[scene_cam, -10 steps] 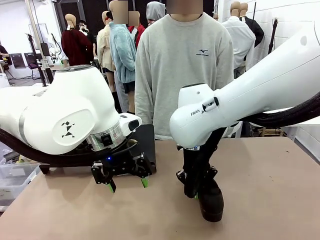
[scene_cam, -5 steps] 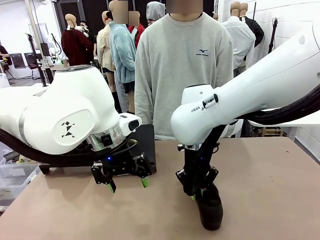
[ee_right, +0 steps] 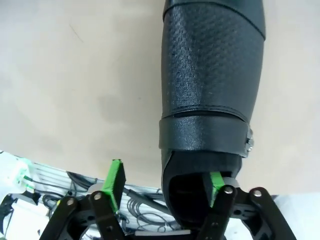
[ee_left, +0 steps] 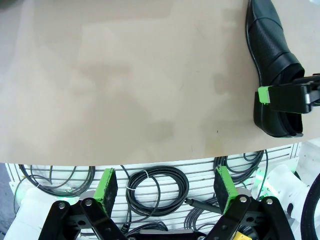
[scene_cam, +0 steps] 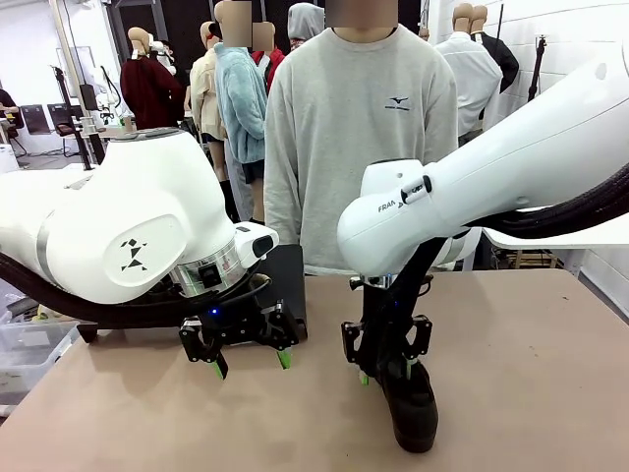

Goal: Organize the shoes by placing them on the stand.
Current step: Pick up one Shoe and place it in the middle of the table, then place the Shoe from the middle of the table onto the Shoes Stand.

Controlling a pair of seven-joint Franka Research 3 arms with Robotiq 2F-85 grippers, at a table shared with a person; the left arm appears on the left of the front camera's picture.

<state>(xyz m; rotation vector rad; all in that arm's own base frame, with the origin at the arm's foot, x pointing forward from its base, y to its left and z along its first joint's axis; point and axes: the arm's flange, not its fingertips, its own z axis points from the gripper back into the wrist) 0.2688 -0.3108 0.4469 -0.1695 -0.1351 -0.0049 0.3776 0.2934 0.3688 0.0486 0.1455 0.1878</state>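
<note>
One black shoe rests on the tan table, toe pointing toward the near edge. My right gripper stands over its heel with the jaws spread. In the right wrist view the shoe has one green finger dipped into its dark opening. The other finger stays clear of its side, so nothing is clamped. My left gripper hovers open well above the table to the left, nothing between its fingers. The left wrist view shows that gripper near the table edge and the shoe far off.
A black box-like object stands right behind my left gripper; I cannot tell whether it is the stand. A person in a grey sweatshirt stands at the far side. Coiled cables lie below the near table edge.
My right gripper's jaws went from shut on the shoe's heel to spread apart, and the shoe settled onto the table. The left arm stayed still.
</note>
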